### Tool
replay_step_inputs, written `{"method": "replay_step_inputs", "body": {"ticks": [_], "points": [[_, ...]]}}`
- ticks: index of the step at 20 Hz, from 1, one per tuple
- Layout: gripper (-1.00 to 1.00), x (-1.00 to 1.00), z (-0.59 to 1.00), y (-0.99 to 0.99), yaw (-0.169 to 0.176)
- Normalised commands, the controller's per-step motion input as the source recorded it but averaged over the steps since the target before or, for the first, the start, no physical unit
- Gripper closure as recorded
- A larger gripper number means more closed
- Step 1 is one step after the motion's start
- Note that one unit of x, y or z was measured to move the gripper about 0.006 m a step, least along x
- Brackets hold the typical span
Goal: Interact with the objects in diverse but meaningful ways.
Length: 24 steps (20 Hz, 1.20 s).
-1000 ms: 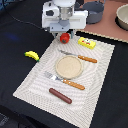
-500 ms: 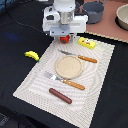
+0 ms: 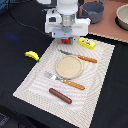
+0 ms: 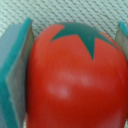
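Note:
In the wrist view a red round fruit [image 4: 75, 75] with a green star-shaped top fills the space between my teal pads [image 4: 15, 75], and both pads touch its sides. My gripper [image 3: 65, 40] is low over the far end of the striped placemat [image 3: 100, 65], where a bit of the red round fruit [image 3: 65, 41] shows beneath it. A yellow box with red marks [image 3: 87, 43] lies just to the exterior view's right of the gripper. The yellow banana [image 3: 32, 55] rests on the black cloth off the mat. The brown sausage [image 3: 60, 95] lies at the mat's near end.
A round tan plate [image 3: 68, 66] sits mid-mat between a wooden-handled knife [image 3: 80, 57] and fork [image 3: 66, 81]. At the back stand a dark pot [image 3: 93, 11] and a bowl [image 3: 122, 17] on a brown board.
The gripper stays over the same spot on the mat, at most a touch lower. Nothing else has moved.

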Motion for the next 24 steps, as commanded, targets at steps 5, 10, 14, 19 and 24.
{"method": "replay_step_inputs", "body": {"ticks": [5, 10, 14, 19, 24], "points": [[1.0, -0.04, 0.99, -0.34, -0.063], [1.0, 0.5, 0.69, -0.48, -0.095], [1.0, 0.68, 0.44, -0.49, -0.077], [1.0, 0.65, 0.29, -0.59, -0.053], [1.0, 0.64, 0.1, -0.63, -0.053]]}}
